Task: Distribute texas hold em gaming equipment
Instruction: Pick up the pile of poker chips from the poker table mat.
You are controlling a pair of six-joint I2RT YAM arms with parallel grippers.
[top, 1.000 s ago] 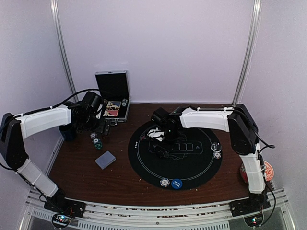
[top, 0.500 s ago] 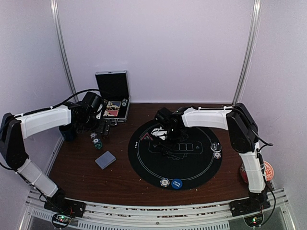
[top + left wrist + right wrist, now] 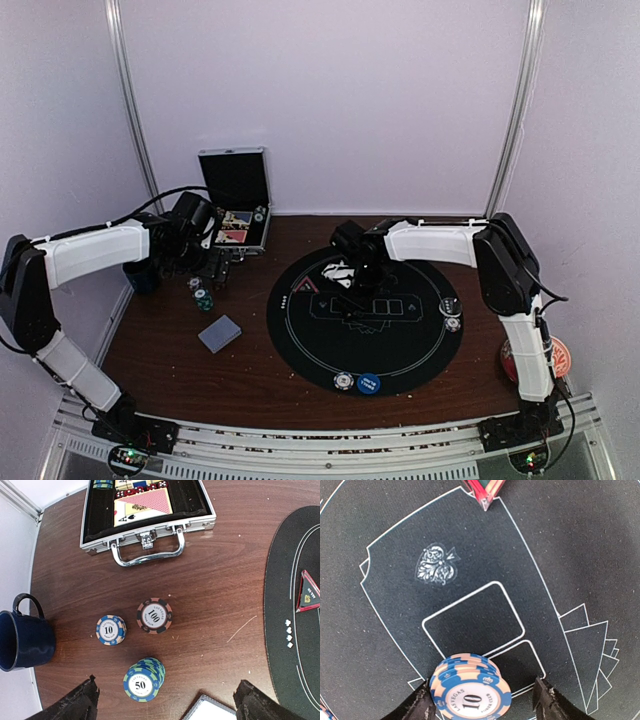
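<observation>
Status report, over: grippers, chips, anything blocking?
Left gripper open, empty, by the 50-chip stack. Right gripper open, straddling the 10-chip stack on the black mat. Nothing blocking.

Case (image 3: pixel 147 510) behind chip stacks (image 3: pixel 154 615), mat (image 3: pixel 400 345) to right

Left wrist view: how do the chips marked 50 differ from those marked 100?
The 50 chips have a green and blue rim; the 100 chips are dark with pinkish patches. The 50 chips form a taller, leaning pile; the 100 chips sit lower. The 100 chips lie nearer the metal case, the 50 chips farther from it. Both are round with white centres, on the wooden table.
</observation>
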